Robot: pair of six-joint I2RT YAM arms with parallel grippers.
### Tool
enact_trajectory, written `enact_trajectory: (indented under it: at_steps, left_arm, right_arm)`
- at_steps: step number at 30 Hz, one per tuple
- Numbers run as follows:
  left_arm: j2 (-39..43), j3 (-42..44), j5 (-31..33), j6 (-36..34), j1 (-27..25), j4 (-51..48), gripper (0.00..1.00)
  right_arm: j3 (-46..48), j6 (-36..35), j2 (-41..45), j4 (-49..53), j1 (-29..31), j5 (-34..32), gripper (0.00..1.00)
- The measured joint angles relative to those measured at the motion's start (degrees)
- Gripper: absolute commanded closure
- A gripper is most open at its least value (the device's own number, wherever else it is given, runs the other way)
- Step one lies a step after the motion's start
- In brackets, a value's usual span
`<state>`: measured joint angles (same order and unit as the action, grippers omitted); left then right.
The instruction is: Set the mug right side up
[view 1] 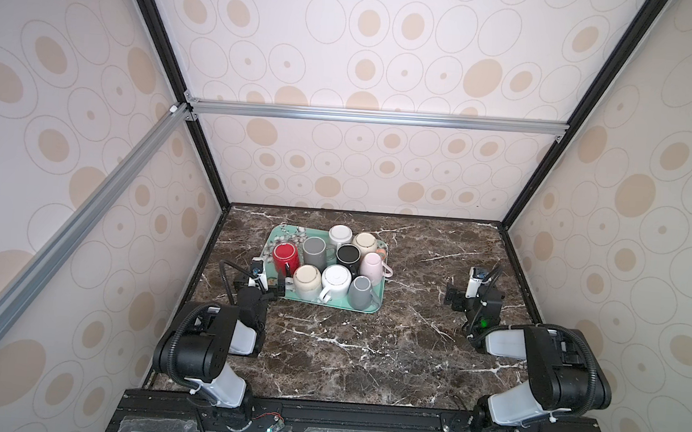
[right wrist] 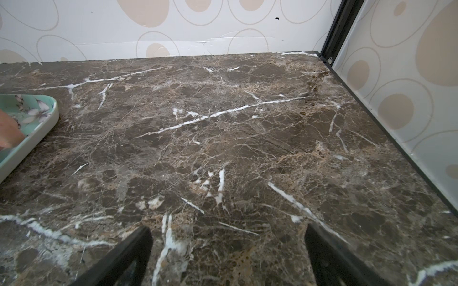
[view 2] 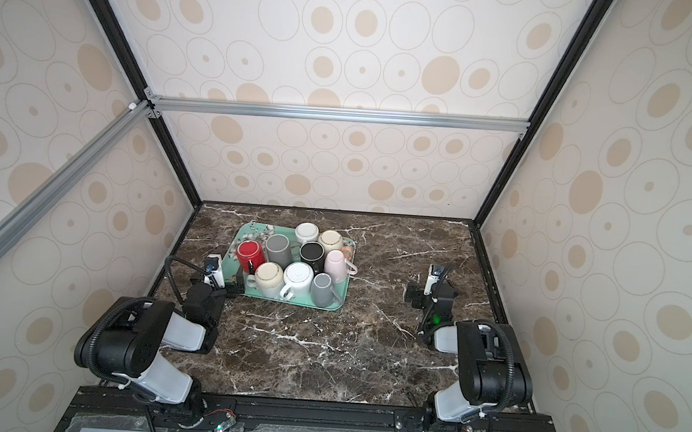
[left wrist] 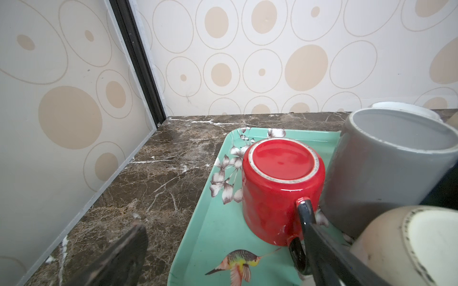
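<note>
A lab test booth dressed like a home: circle-patterned panels (view 1: pixel 388 61) on aluminium frame bars (view 1: pixel 376 117) wall in the marble-look tabletop (view 1: pixel 347 350) on three sides, and a floral tray (view 1: pixel 282 234) of mugs (view 1: pixel 335 279) sits on it.

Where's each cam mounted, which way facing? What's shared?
Top view: high over the near edge, looking down at the brown marble table; left arm, right arm show.
Top view: alongside, same aim, same arms; mint floral tray left of centre.
Left wrist: low, facing the upside-down red ceramic mug; open left gripper shows.
Right wrist: low, facing table and back wall; open right gripper shows.
Shared: all show the tray.
</note>
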<state>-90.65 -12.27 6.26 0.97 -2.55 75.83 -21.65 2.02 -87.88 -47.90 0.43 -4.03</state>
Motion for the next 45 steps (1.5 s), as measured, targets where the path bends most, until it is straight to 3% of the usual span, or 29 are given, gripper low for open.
enact_trajectory:
  at_steps: [10, 13, 17, 19, 23, 28, 32, 35, 37, 40, 45]
  left_arm:
    - [0.0, 0.3, 0.0, 0.0, 0.0, 0.7, 0.0]
    - [2.0, 2.8, 0.8, 0.1, 0.0, 2.4, 0.0]
    - [11.0, 5.5, 2.5, 0.8, 0.0, 0.3, 0.0]
    - [16.9, 5.0, 3.6, 1.7, 0.0, -3.2, 0.0]
    - [28.4, -1.5, 7.9, 6.8, 0.0, -20.3, 0.0]
    - [34.3, -15.7, 11.2, 12.8, 0.1, -44.5, 0.0]
    - [36.5, -20.1, 6.2, 14.7, 0.2, -56.8, 0.01]
    - [37.3, -18.9, -2.5, 17.4, 0.2, -61.7, 0.14]
    - [37.1, -16.6, -8.9, 20.2, 0.2, -62.4, 0.22]
    - [34.0, -13.4, -15.3, 23.8, -1.9, -63.2, 0.24]
    - [25.6, -12.3, -17.8, 27.6, -13.0, -63.7, 0.34]
  right_arm:
    - [0.0, -0.2, 0.7, 0.6, 0.0, 0.3, 0.0]
    - [-1.0, -0.4, 5.5, 7.1, 0.0, 1.0, 0.0]
    - [-7.6, 1.4, 14.0, 20.3, 0.2, 1.6, 0.08]
    - [-12.1, 2.3, 15.9, 26.6, 0.3, 2.7, 0.12]
    - [-22.8, 5.1, 16.0, 41.9, 1.9, 3.9, 0.14]
    - [-34.2, 5.0, 11.1, 55.9, 13.9, 3.4, 0.13]
    - [-39.4, 3.2, 4.6, 62.1, 25.6, 6.7, 0.15]
    - [-40.3, 0.9, 0.9, 64.5, 30.2, 10.0, 0.16]
    - [-40.3, -0.7, -0.5, 65.6, 31.7, 12.2, 0.17]
    - [-40.1, -2.5, -1.6, 65.9, 32.0, 14.7, 0.18]
    - [-38.1, -3.9, -2.3, 64.6, 31.9, 17.6, 0.23]
